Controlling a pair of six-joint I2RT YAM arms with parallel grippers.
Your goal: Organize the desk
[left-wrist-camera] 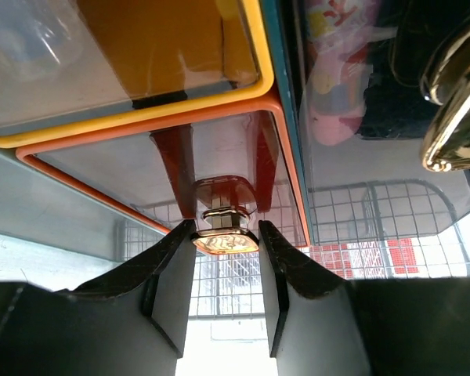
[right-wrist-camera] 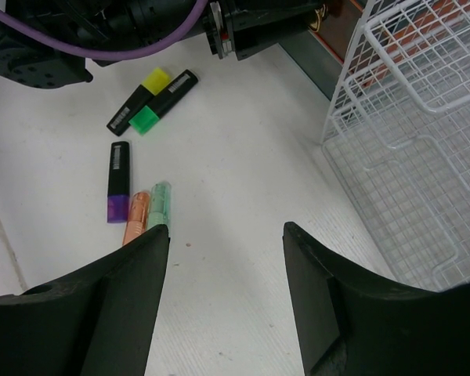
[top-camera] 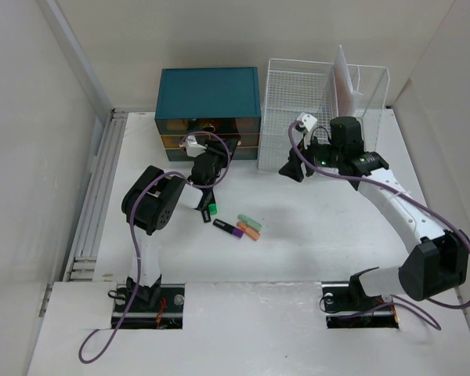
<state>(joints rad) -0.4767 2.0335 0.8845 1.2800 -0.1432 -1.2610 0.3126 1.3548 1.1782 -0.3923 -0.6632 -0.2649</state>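
Note:
The white desk [top-camera: 313, 243] carries several highlighters: a green-capped one [top-camera: 207, 210], a purple-ended one [top-camera: 229, 229], an orange one [top-camera: 248, 231] and a mint one [top-camera: 249, 222]. My left gripper [top-camera: 213, 153] is at the front of the teal drawer chest [top-camera: 207, 94]. In the left wrist view its jaws [left-wrist-camera: 225, 243] are closed on the gold knob [left-wrist-camera: 225, 239] of the orange drawer [left-wrist-camera: 164, 117]. My right gripper [right-wrist-camera: 225, 235] is open and empty above bare desk [right-wrist-camera: 235, 157], right of the purple [right-wrist-camera: 118, 182], orange [right-wrist-camera: 135, 215] and mint [right-wrist-camera: 160, 205] highlighters.
A white wire-mesh rack [top-camera: 321, 102] stands right of the chest and fills the right of the right wrist view [right-wrist-camera: 407, 141]. A yellow-capped [right-wrist-camera: 133, 102] and a green-capped [right-wrist-camera: 163, 100] highlighter lie near the left arm [right-wrist-camera: 141, 23]. Grooved rails [top-camera: 102, 188] run along the desk's left edge.

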